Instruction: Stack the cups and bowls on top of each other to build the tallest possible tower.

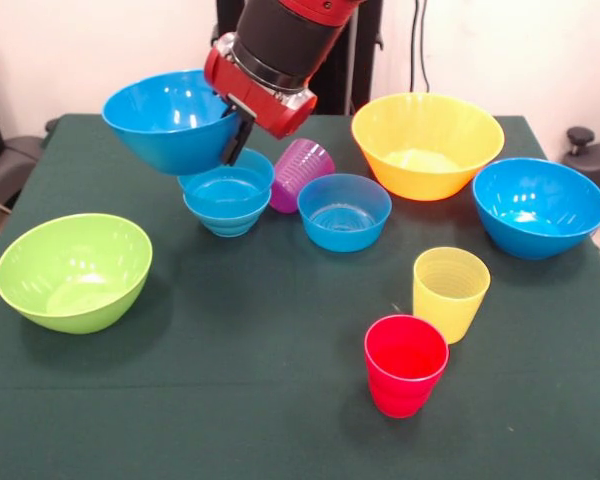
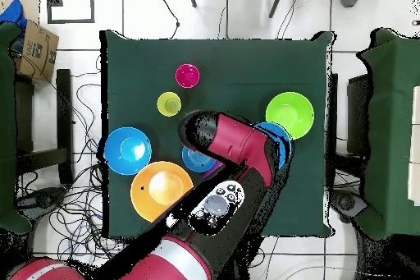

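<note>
The claw (image 1: pixel 238 128) is clamped on the rim of a large blue bowl (image 1: pixel 170 120), one finger inside the wall and one outside, and holds it tilted and clear of the counter (image 1: pixel 230 400). Directly below the claw, at its 6 o'clock in the front view, stands the tower (image 1: pixel 228 198): so far a short nest of small blue bowls, one inside another. The held bowl hangs just off that pile toward 10 o'clock, so the step in hand looks like carrying this bowl onto the stack.

At the tower's 3 o'clock a purple cup (image 1: pixel 300 172) lies on its side, touching or nearly touching the pile, with another small blue bowl (image 1: pixel 344 211) just beyond it. Farther out at 3 o'clock sit the big yellow bowl (image 1: pixel 427 143) and a second large blue bowl (image 1: pixel 538 206). The lime green bowl (image 1: pixel 73 270) rests at 8 o'clock; the yellow cup (image 1: pixel 450 292) and red cup (image 1: pixel 405 363) stand upright together at 5 o'clock.

The next move probably calls for levelling the held bowl, centring it over the nest, then lowering it before letting go. The tipped cup leaves little room on that side.
</note>
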Available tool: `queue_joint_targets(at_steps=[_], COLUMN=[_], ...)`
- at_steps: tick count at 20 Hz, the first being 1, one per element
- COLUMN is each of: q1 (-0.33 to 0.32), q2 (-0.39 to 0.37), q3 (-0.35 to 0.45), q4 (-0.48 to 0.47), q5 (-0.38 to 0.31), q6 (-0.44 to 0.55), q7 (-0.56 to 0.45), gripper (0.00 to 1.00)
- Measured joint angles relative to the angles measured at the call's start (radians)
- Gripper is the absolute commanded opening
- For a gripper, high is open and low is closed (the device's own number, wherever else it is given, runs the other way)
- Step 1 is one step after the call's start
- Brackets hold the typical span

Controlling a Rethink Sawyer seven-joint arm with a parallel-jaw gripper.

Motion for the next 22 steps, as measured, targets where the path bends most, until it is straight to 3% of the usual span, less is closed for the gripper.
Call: queue_joint_targets(at_steps=[22], q1=[0.032], q2=[-0.005], q3=[0.000], q4=[0.000], q5=[0.000], q6=[-0.001], q7=[0.000], gripper=[0.00])
